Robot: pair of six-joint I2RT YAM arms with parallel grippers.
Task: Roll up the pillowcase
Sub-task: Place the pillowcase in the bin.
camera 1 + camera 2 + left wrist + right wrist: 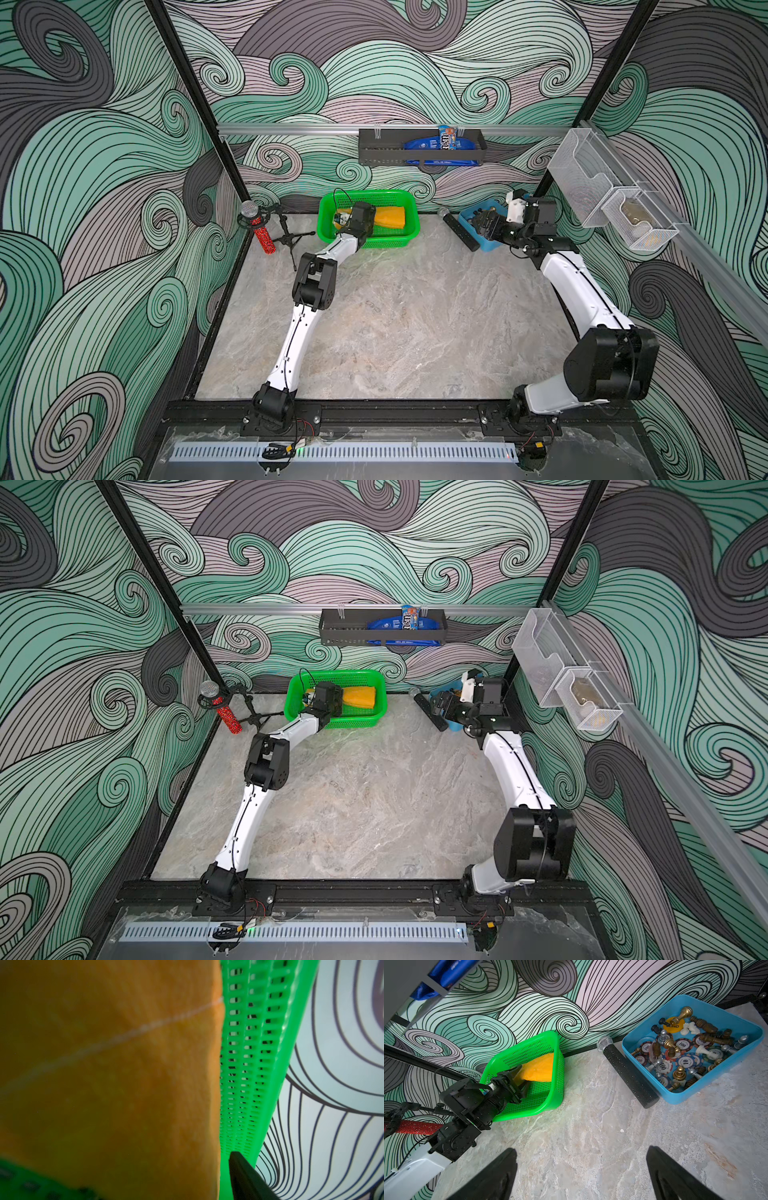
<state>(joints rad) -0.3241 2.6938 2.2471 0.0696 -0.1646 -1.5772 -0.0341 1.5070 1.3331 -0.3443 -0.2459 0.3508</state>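
Observation:
The pillowcase [388, 217] [359, 697] is a rolled-up mustard-yellow bundle lying inside the green basket [386, 242] [357, 722] at the back of the table. Close up, the cloth [124, 1064] fills most of the left wrist view, beside the basket's slotted wall [249, 1043]. My left gripper [522, 1079] reaches into the basket at the roll's near end. Its fingers stand apart on either side of the roll [539, 1070], and one finger [239, 1169] shows a gap to the cloth. My right gripper [581, 1149] [482, 222] hangs wide open and empty over the bare tabletop.
A blue tray [675, 1097] [490, 246] of chess pieces and poker chips sits at the back right, with a black microphone [629, 1076] beside it. A red microphone [264, 235] on a small stand is back left. A black wall shelf [382, 154] and clear bins [590, 183] hang above.

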